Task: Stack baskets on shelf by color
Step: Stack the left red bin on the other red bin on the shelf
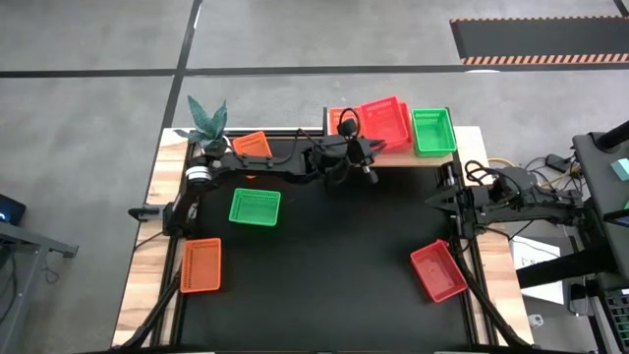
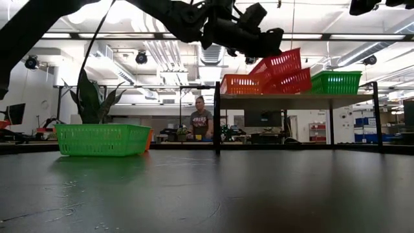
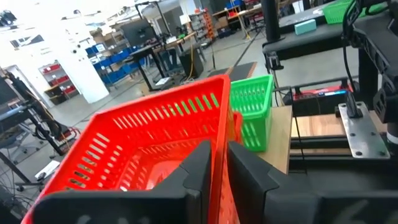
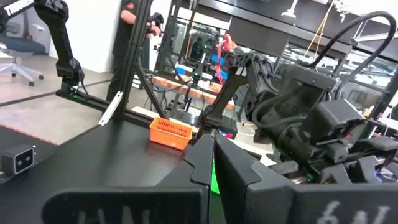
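Up on the shelf [image 1: 470,147], a red basket [image 1: 385,122] is sitting tilted between an orange basket [image 2: 240,84] and a green basket [image 1: 432,131]. Left gripper [image 3: 219,163] is reaching over, fingers pinching its wall. Right gripper [image 1: 434,203] is waiting nearby, fingers pressed together.

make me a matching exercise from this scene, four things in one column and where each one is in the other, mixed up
Things:
1. left claw
2. right claw
3. green basket
4. potted plant

Places:
A. far left corner of the table
B. at the tilted red basket on the shelf
C. on the black tabletop, left of centre
D. over the table's right edge, away from every basket

Pairs: 1-B, 2-D, 3-C, 4-A
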`<state>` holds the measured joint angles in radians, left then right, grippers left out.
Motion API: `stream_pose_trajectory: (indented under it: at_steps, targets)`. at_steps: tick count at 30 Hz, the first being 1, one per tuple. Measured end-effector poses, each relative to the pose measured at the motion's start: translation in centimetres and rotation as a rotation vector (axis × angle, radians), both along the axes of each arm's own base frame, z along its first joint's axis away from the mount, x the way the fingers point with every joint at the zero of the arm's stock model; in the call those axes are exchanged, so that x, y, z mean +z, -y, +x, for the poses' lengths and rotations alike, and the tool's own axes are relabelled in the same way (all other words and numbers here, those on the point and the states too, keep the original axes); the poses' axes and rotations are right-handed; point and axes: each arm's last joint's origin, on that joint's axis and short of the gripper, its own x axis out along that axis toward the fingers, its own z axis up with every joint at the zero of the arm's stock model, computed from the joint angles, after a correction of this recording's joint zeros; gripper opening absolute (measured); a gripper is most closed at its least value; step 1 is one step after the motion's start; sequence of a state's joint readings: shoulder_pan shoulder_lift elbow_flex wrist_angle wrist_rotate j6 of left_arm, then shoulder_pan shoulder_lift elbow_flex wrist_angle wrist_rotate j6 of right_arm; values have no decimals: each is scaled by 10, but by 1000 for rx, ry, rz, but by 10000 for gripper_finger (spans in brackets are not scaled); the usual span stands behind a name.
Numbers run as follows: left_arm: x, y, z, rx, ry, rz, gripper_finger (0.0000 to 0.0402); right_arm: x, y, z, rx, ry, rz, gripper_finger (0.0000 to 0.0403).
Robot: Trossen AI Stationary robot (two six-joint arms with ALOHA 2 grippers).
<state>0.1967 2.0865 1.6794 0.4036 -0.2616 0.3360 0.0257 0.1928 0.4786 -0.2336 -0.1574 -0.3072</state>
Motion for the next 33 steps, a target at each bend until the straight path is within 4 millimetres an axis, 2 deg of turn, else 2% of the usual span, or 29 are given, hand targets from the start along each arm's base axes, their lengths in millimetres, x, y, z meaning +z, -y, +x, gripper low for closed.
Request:
stream_pose_trajectory:
  at_steps: [22,27,33]
  targets:
    - [16,4,0,-33,40,23,36,0,0,0,0,1,-1,9]
    - [26,27,-7,-75,-11,16,36,0,0,0,-1,4,-6,9]
    - [42,70,-28,-160,-80,15,36,-1,0,2,-16,-1,-6,9]
